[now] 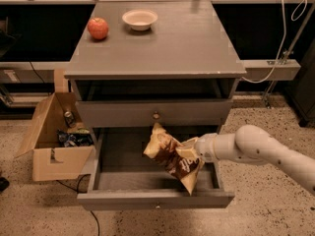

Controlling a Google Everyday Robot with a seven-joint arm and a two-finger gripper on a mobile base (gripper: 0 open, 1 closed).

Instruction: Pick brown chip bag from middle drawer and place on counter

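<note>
The brown chip bag [170,155] hangs crinkled in the air above the open middle drawer [118,181], tan ends up and down. My gripper [187,151] reaches in from the right on a white arm [256,149] and is shut on the bag's right side, holding it clear of the drawer floor. The grey counter [182,43] is the cabinet top above, well over the bag.
A red apple [98,28] and a white bowl [140,19] sit at the counter's back left. A shut drawer front with a brass knob [156,115] lies just above the bag. An open cardboard box [56,141] with packets stands left of the cabinet.
</note>
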